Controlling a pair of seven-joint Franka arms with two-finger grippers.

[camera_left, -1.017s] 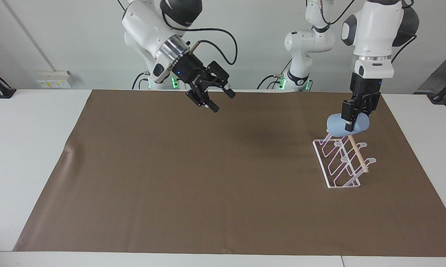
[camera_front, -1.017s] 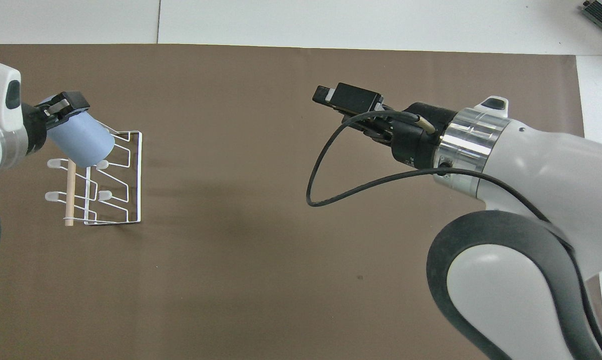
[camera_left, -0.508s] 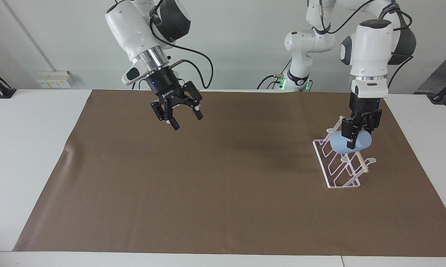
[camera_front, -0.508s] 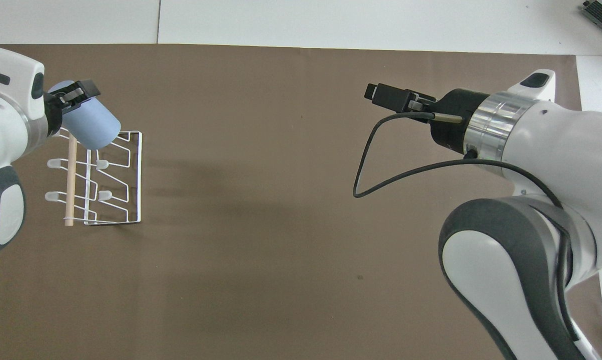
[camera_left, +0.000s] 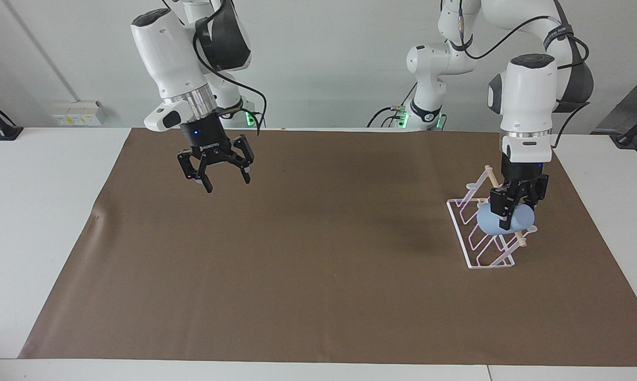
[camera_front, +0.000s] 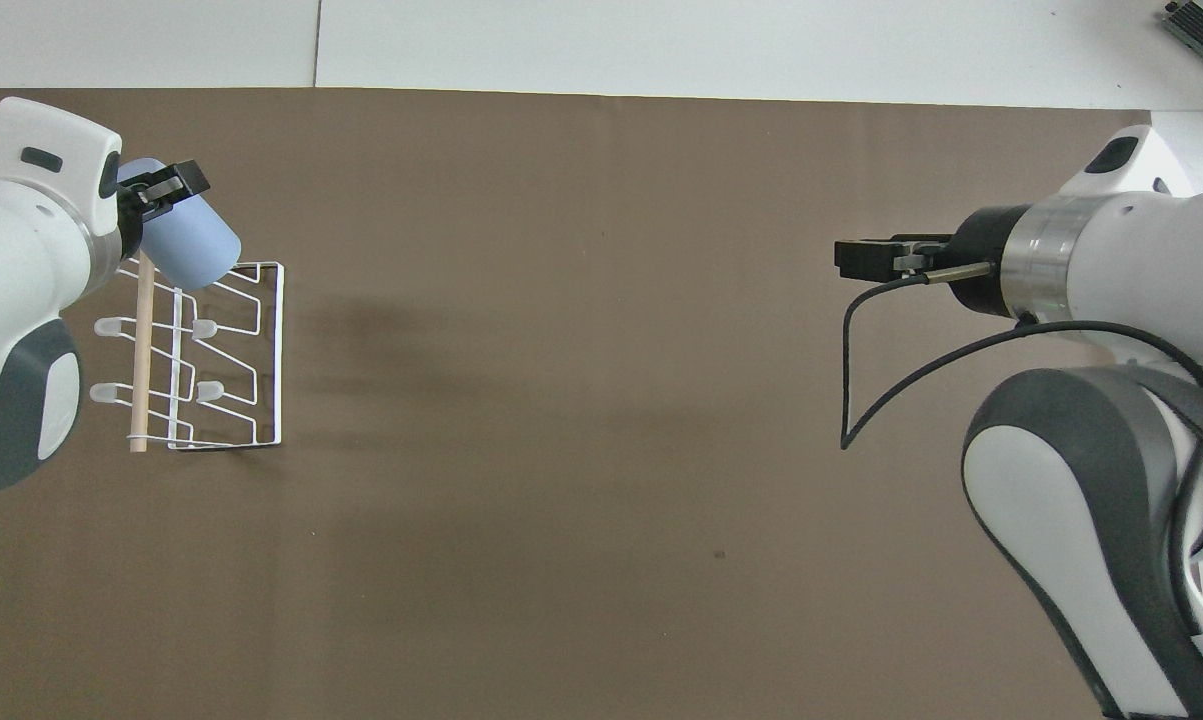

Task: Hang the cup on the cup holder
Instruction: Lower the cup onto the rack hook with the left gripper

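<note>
— Starting with the brown mat [camera_left: 318, 254], we see it covering most of the white table [camera_left: 37, 222].

— Next the white wire cup holder [camera_left: 474, 241], we agree, standing at the left arm's end, a wooden dowel [camera_front: 142, 370] along its top.

— We find the left gripper [camera_left: 506, 214] clamped on the light-blue cup [camera_left: 495, 225], tilted and low over the prongs; whether it touches them, we cannot tell.

— And the right gripper [camera_left: 225, 180] hangs over the mat at its own end, jaws spread, grasping nothing.

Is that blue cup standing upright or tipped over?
Tipped: the cup lies slantwise in the left gripper, over the cup holder.
</note>
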